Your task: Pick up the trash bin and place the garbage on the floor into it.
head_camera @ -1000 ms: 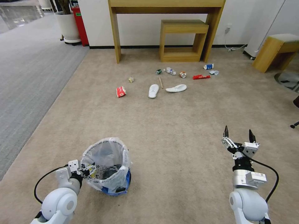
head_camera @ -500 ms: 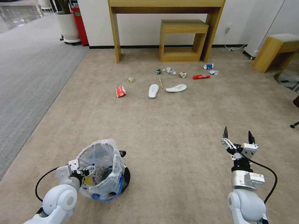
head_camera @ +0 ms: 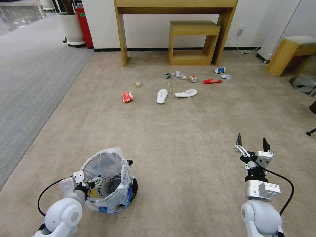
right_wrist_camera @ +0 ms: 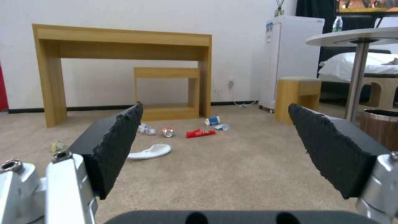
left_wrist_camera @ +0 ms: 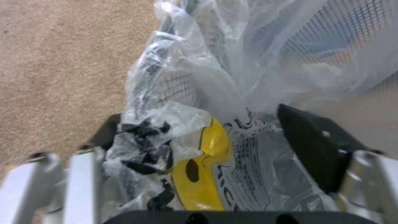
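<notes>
Beige carpet floor (head_camera: 184, 131) | garbage (head_camera: 177, 85) scattered | wooden desk (head_camera: 174, 19) against wall

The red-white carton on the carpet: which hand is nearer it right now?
Left. The left hand is closing on the trash bin's rim almost straight below the red-white carton; the right hand hangs open, far off toward the robot's right.

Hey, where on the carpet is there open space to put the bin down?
Bare beige carpet stretches between the plastic-lined round trash bin, not yet gripped by the left end effector, and the open right end effector. It is crowded farther ahead, where two white slippers and small litter lie before the wooden desk.
</notes>
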